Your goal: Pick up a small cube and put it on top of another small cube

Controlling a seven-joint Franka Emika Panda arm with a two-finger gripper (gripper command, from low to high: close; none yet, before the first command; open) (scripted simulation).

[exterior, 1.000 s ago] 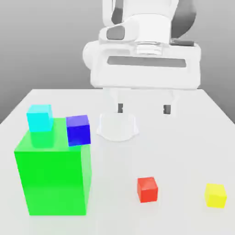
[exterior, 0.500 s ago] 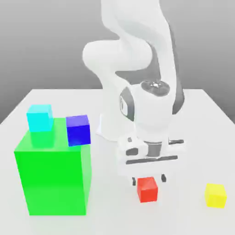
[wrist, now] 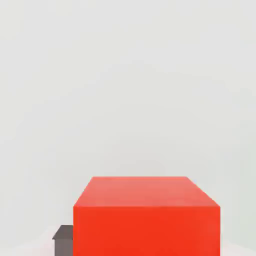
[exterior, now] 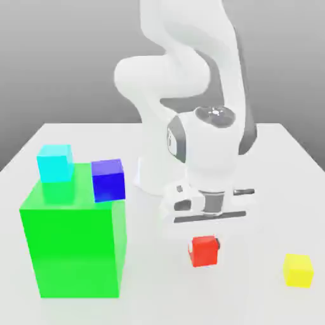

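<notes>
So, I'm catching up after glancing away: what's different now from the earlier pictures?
The arm came down to the red cube, and the fingers closed on it and raised it slightly. The blue, cyan, yellow and green blocks stayed put.

Hand view: red cube (wrist: 146, 225) cut off at six o'clock. Exterior view: end effector (exterior: 204, 249) slightly hidden behind it.

The red cube (exterior: 204, 251) looks smooth and plasticky — the green block (exterior: 76, 247) smooth, faintly glossy — the desk (exterior: 254, 209) smooth.
</notes>
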